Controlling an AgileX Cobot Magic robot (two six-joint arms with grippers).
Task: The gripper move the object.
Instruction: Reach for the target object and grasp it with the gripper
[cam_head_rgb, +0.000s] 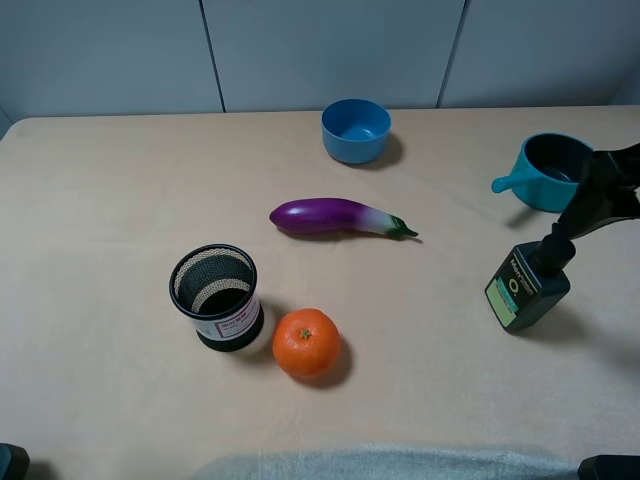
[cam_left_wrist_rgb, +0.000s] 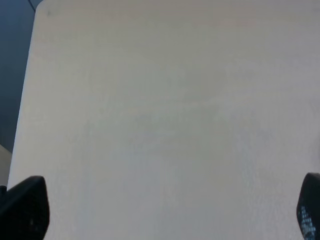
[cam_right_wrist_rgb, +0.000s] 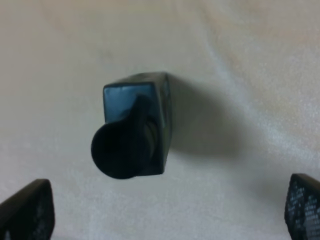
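The dark green-black bottle (cam_head_rgb: 525, 288) stands upright on the table at the right, its light green label with a circle mark facing the front. My right gripper (cam_head_rgb: 577, 222) hovers just above and behind its black spout cap (cam_head_rgb: 556, 250). In the right wrist view the bottle (cam_right_wrist_rgb: 137, 127) shows from above, cap towards the camera. The right gripper (cam_right_wrist_rgb: 165, 212) is open wide there, with its fingertips (cam_right_wrist_rgb: 27, 212) at the frame corners and not touching the bottle. My left gripper (cam_left_wrist_rgb: 165, 210) is open and empty over bare table.
A teal cup with a handle (cam_head_rgb: 548, 172) stands just behind the right gripper. A purple eggplant (cam_head_rgb: 335, 216) lies mid-table, a blue bowl (cam_head_rgb: 356, 130) behind it. A black mesh cup (cam_head_rgb: 216, 296) and an orange (cam_head_rgb: 306, 343) stand at the front left.
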